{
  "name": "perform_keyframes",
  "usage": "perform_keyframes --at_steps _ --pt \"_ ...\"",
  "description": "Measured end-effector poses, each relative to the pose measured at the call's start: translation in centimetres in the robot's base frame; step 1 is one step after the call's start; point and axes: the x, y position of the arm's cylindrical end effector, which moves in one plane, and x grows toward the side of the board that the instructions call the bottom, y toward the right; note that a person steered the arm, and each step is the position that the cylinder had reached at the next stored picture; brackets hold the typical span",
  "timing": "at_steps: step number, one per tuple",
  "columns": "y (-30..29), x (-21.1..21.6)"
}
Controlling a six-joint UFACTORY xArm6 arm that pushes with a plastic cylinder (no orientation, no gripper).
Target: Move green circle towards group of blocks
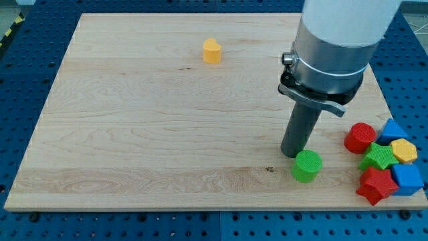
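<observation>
The green circle [307,166] is a short cylinder standing near the view's bottom right of the wooden board [134,134]. My tip [292,154] rests on the board just up and left of it, close to or touching its edge. The group of blocks lies at the view's right edge: a red cylinder [360,138], a blue triangle [392,130], a yellow hexagon [404,150], a green star [379,157], a red star [376,185] and a blue cube [407,179]. The green circle sits left of this group, apart from it.
An orange-yellow block [212,51] stands alone near the view's top centre. The arm's large grey and white body [334,47] hangs over the board's top right. Blue perforated table surrounds the board; the group sits at the board's right edge.
</observation>
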Motion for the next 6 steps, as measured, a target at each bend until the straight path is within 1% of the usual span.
perform_keyframes --at_steps 1,2,3,4,6 --pt "-1.9 0.0" --pt "-3.8 0.9" --pt "-3.0 2.6" --pt "-0.2 3.4" --pt "3.0 3.4"
